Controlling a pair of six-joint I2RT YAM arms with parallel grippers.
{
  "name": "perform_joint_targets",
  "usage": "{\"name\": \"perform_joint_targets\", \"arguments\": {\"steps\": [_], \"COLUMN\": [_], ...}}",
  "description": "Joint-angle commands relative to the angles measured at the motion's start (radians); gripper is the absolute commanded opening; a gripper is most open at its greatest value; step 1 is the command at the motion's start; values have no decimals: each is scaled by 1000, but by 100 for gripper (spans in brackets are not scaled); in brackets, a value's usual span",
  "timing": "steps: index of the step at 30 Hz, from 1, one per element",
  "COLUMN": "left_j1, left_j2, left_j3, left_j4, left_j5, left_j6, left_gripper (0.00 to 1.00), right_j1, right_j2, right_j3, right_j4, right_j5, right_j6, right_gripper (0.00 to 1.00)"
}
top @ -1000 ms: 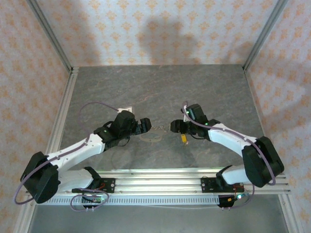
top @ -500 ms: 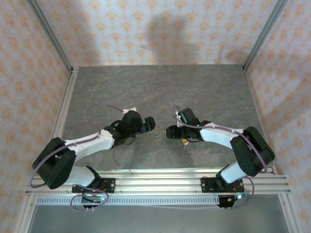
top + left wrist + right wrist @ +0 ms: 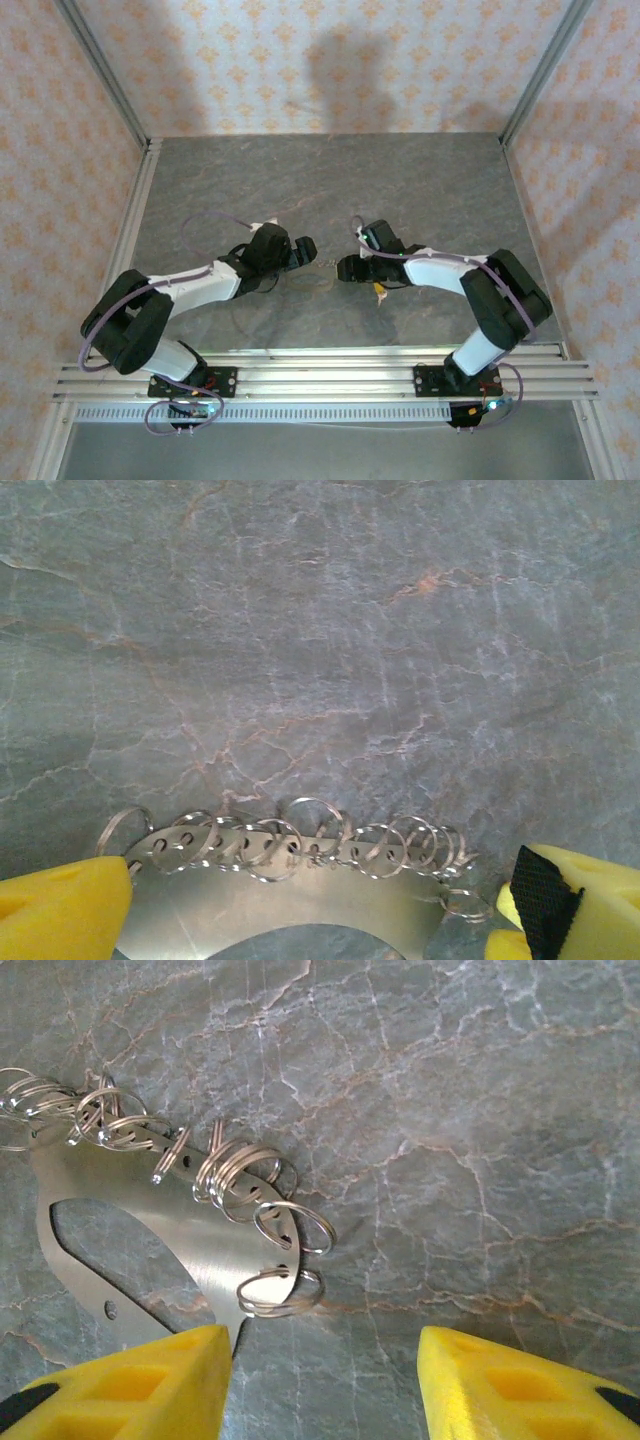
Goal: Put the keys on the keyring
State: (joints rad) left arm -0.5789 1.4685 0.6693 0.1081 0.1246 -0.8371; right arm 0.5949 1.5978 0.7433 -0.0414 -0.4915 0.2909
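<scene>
The keyring [image 3: 300, 900] is a flat silvery oval plate with a row of small split rings [image 3: 320, 840] along one edge. It lies on the grey stone table between the two yellow fingers [image 3: 65, 910] of my left gripper [image 3: 320, 915], which is open wide and straddles it. My right gripper [image 3: 325, 1360] is open at the keyring's [image 3: 200, 1230] other end, its left finger [image 3: 150, 1380] close to the plate's tip. From above, the keyring [image 3: 322, 265] sits between the left gripper [image 3: 307, 250] and the right gripper [image 3: 346, 268]. A small orange-headed key [image 3: 378, 290] lies beside the right wrist.
The table [image 3: 330, 180] stretches bare toward the patterned back wall. Metal rails [image 3: 320, 365] run along the near edge by the arm bases. A cable loops over the left arm [image 3: 210, 225].
Both grippers have moved down and closer together around the keyring. The keyring still lies between them. The key has stayed beside the right wrist.
</scene>
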Motion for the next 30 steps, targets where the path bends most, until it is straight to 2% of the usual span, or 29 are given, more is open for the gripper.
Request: {"name": "perform_joint_targets", "arguments": {"steps": [1, 24, 30], "left_j1": [17, 93, 103], "left_j2": [27, 215, 165], "left_j3": [31, 203, 247], "left_j4": [39, 35, -19], "left_j5": [7, 57, 100], "left_j6": [10, 94, 121], "left_gripper": [99, 99, 98], "right_j1": [5, 22, 22], "right_j2": [21, 62, 53], "right_j3": [37, 73, 75], "right_j4": [34, 40, 19], "right_j5": [-13, -58, -29], "right_j6": [-4, 0, -17], "right_gripper": [52, 47, 47]}}
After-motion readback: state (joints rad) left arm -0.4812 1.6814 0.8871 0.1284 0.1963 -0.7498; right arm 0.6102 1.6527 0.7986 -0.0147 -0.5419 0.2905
